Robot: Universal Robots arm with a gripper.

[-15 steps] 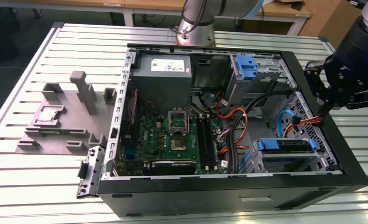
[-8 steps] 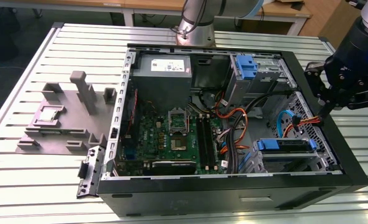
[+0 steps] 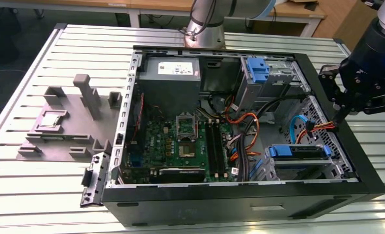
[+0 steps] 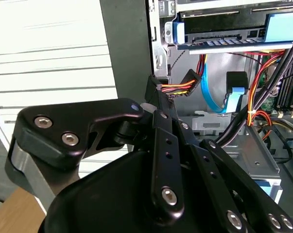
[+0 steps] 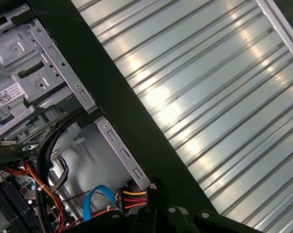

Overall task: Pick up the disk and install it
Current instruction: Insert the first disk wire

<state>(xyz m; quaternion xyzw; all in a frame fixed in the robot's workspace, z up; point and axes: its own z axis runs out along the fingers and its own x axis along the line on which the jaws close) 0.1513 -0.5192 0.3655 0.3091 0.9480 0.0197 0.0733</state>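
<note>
Claw [image 3: 338,116] at black plug [image 5: 132,199] w/ red-yellow wires [image 4: 178,87], near blue-framed flat disk [image 3: 297,152].

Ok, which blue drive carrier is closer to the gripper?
The blue carrier lying flat, low in the exterior view, near the gripper; the other carrier stands upright, farther off.

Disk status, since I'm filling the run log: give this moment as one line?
disk: in drive bay | gripper: shut on power connector | connector: apart from disk
</note>
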